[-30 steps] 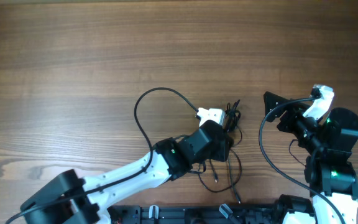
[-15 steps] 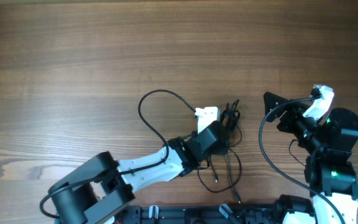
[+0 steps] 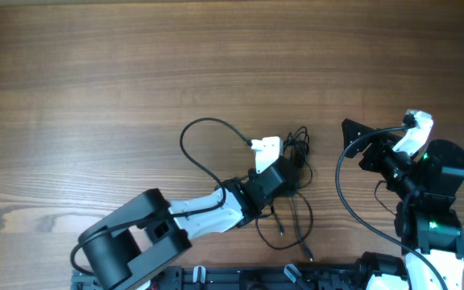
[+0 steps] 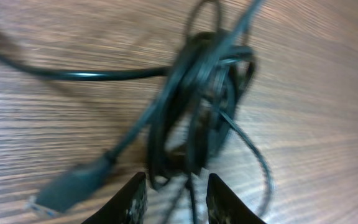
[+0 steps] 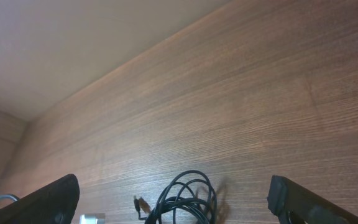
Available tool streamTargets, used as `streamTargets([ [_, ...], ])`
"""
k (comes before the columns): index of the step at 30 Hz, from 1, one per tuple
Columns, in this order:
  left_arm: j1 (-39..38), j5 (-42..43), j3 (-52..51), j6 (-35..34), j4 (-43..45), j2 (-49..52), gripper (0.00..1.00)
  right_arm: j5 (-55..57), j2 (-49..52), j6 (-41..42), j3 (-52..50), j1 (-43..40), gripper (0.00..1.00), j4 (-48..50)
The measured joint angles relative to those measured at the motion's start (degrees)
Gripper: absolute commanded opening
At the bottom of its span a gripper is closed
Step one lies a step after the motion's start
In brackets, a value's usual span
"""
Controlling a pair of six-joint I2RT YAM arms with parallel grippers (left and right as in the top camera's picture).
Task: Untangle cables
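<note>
L gripper (image 4: 174, 198) half-closed astride cable knot (image 4: 197, 87) lower edge, grip unclear; I'd grab less, pull away slow.

The left arm (image 3: 204, 216) has a white shell link. Its glossy black joint housings sit nearer the base rail (image 3: 240, 280); a boxy black wrist block and a white camera mount sit farther from it. One green indicator is lit. A thick black cable (image 3: 208, 122) runs off the wrist.

The right arm (image 3: 441, 173) has black housings, a white cap farthest from the rail, two green lights and its own black cable loop (image 3: 337, 181).

The left claw (image 4: 174, 200) has matte black, rounded fingers. The right claw (image 5: 173, 186) has black, blunt, wedge-shaped fingers.
</note>
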Motion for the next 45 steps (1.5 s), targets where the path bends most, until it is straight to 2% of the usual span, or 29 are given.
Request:
streamTargets([
  [2, 0.11, -2.91, 0.00, -4.50, 0.70, 2.03, 0.28, 0.02, 0.00, 0.00, 0.00, 0.00, 1.00, -0.15],
  [4, 0.46, -5.11, 0.00, -8.70, 2.10, 3.54, 0.33, 0.02, 0.00, 0.00, 0.00, 0.00, 1.00, -0.20],
  [6, 1.46, -6.27, 0.09, -10.91, 5.35, 4.81, 0.31, 0.02, 0.00, -0.02, 0.00, 0.00, 1.00, -0.20],
  [7, 1.97, -6.64, 0.22, -11.34, 6.97, 5.57, 0.27, 0.02, 0.00, 0.00, 0.00, 0.00, 1.00, -0.26],
  [9, 3.37, -7.08, 0.44, -12.22, 10.73, 7.30, 0.04, 0.02, 0.00, -0.02, 0.00, 0.00, 1.00, -0.28],
  [15, 5.01, -7.37, 0.57, -11.37, 15.76, 10.10, 0.04, 0.02, 0.00, -0.02, 0.00, 0.00, 1.00, -0.33],
  [18, 5.01, -5.62, 0.52, -3.74, 19.54, 10.08, 0.04, -0.28, 0.00, -1.68, 0.00, 0.00, 1.00, -1.25],
  [21, 5.01, -2.25, 0.39, 10.58, 18.45, 4.13, 0.04, -4.92, 0.00, -9.11, 0.00, 0.00, 1.00, -1.20],
  [26, 5.33, 1.70, 0.55, 30.88, 6.49, -19.04, 0.04, -15.96, 0.00, -19.37, 0.00, -0.02, 1.00, -0.48],
  [27, 6.10, 2.12, 0.63, 35.19, 1.97, -24.68, 0.04, -18.53, 0.00, -20.85, 0.00, -0.04, 1.00, 0.33],
  [32, 11.02, 3.96, 0.61, 42.58, -13.38, -41.75, 0.04, -27.80, 0.00, -22.77, -0.02, -0.04, 1.00, 4.07],
  [34, 11.76, 6.51, 0.61, 44.54, -16.85, -45.09, 0.04, -31.89, 0.00, -22.80, -0.02, -0.04, 1.00, 6.69],
  [38, 11.76, 12.46, 0.59, 46.84, -18.38, -46.36, 0.04, -40.02, 0.00, -22.77, -0.02, -0.04, 0.99, 10.73],
  [45, 11.76, 21.09, 0.59, 49.92, -16.74, -46.36, 0.04, -49.16, 0.00, -24.98, -0.02, -0.04, 0.55, 12.37],
])
